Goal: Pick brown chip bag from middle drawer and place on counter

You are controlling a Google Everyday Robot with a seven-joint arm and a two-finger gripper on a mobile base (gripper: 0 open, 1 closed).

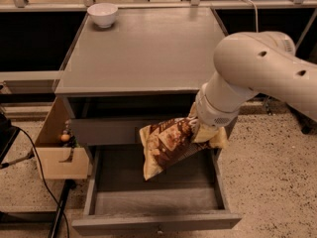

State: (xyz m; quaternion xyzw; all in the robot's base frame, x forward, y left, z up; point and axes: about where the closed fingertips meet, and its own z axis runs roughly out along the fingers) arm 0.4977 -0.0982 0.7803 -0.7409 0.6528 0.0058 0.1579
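The brown chip bag hangs tilted in the air above the open middle drawer, its pale lower end pointing down-left. My gripper is at the bag's right end, under the white arm, and holds the bag up in front of the upper drawer front. The bag touches nothing in the drawer. The counter is the grey flat top above and behind the bag.
A white bowl stands at the counter's far left corner. A wooden box sits on the floor left of the cabinet, with a black cable beside it. A rail runs behind the counter.
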